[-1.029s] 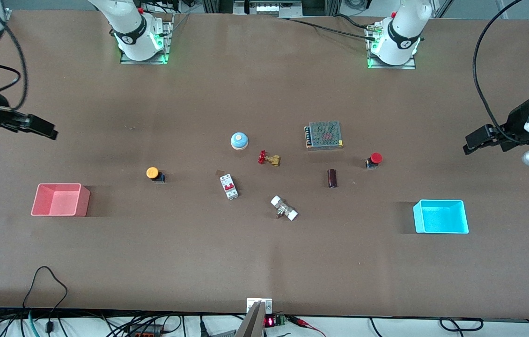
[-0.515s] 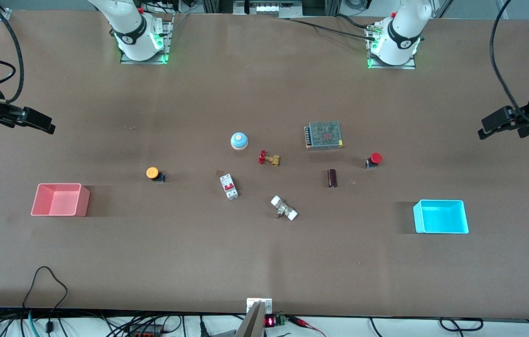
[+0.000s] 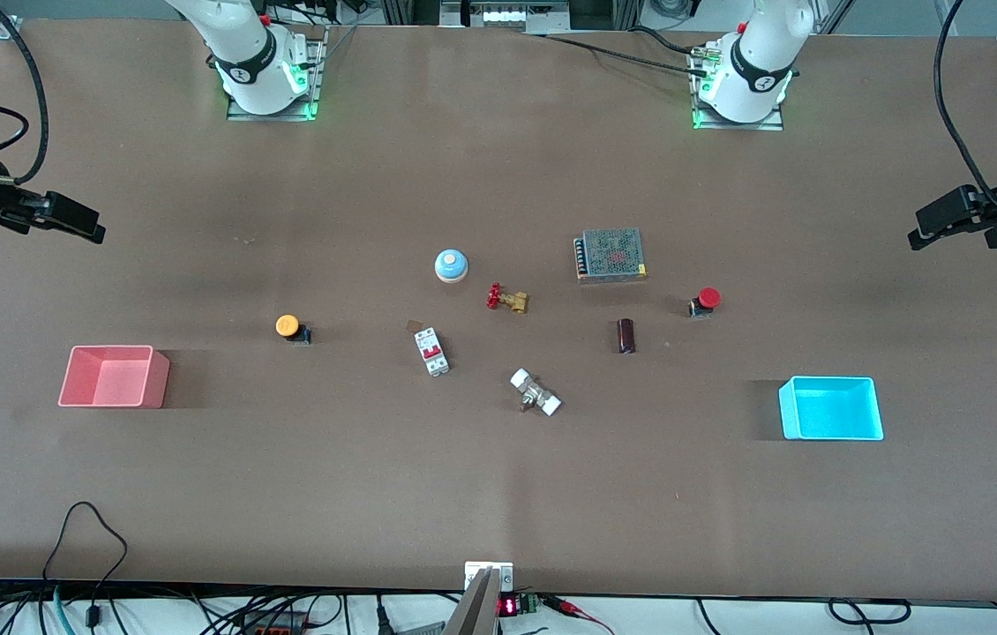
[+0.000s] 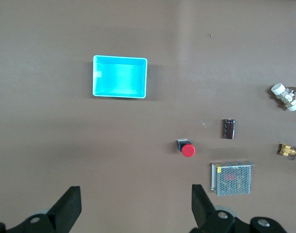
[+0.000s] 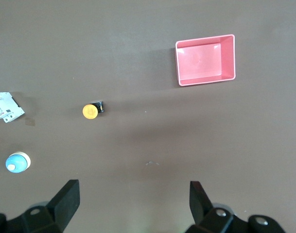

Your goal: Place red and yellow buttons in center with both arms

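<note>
The red button (image 3: 708, 299) sits on the brown tabletop toward the left arm's end; it also shows in the left wrist view (image 4: 187, 149). The yellow button (image 3: 288, 326) sits toward the right arm's end, between the pink bin and the breaker; it also shows in the right wrist view (image 5: 91, 110). My left gripper (image 3: 922, 232) hangs high over the table's left-arm end, open and empty (image 4: 136, 204). My right gripper (image 3: 86, 229) hangs high over the right-arm end, open and empty (image 5: 133, 201). The table's center (image 3: 498, 353) holds several other parts.
Around the center lie a blue-domed bell (image 3: 452, 265), a brass valve with a red handwheel (image 3: 505, 299), a white breaker (image 3: 431, 350), a white-ended fitting (image 3: 535, 392), a dark cylinder (image 3: 626, 335) and a mesh power supply (image 3: 610, 254). A pink bin (image 3: 115, 377) and a cyan bin (image 3: 831, 407) stand toward the ends.
The left gripper has drawn outward toward the table's end, and both grippers have risen a little in the view. Nothing on the table has moved.
</note>
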You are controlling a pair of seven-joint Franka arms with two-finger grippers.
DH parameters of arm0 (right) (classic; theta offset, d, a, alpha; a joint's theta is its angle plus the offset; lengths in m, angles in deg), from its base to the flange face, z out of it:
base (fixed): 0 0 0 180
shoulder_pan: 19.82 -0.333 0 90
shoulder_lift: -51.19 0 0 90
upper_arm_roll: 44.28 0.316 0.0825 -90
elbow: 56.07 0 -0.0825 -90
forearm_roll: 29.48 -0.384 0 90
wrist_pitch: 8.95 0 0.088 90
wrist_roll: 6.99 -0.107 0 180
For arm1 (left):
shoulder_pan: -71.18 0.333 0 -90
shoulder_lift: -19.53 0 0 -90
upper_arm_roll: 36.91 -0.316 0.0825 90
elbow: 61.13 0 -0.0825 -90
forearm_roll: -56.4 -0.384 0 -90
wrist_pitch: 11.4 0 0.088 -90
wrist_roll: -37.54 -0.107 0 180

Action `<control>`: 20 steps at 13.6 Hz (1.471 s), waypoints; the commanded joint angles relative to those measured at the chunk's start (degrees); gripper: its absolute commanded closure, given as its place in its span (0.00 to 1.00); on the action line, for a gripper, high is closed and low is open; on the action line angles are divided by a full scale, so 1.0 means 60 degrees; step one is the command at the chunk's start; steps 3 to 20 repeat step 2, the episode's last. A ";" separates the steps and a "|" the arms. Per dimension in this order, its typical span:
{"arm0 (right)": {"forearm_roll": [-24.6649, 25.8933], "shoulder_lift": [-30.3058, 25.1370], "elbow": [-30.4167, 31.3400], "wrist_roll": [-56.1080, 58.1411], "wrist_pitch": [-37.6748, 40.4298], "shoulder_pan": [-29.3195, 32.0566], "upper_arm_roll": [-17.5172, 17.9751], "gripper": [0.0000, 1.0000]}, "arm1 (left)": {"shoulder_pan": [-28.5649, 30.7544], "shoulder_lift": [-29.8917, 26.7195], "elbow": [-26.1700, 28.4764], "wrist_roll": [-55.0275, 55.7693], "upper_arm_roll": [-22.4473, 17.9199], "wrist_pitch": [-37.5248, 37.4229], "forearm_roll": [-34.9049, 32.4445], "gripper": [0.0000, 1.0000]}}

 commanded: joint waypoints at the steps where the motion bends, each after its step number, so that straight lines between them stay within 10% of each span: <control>1: -0.0061 -0.0243 0.0222 0.0170 0.0079 0.0002 -0.0064 0.00 | 0.0051 -0.0133 0.0044 -0.0237 0.0079 -0.0131 -0.0166 0.00; 20: -0.0061 -0.0229 0.0222 0.0170 0.0064 0.0016 -0.0064 0.00 | 0.0066 -0.0134 0.0059 -0.0237 0.0079 -0.0131 -0.0166 0.00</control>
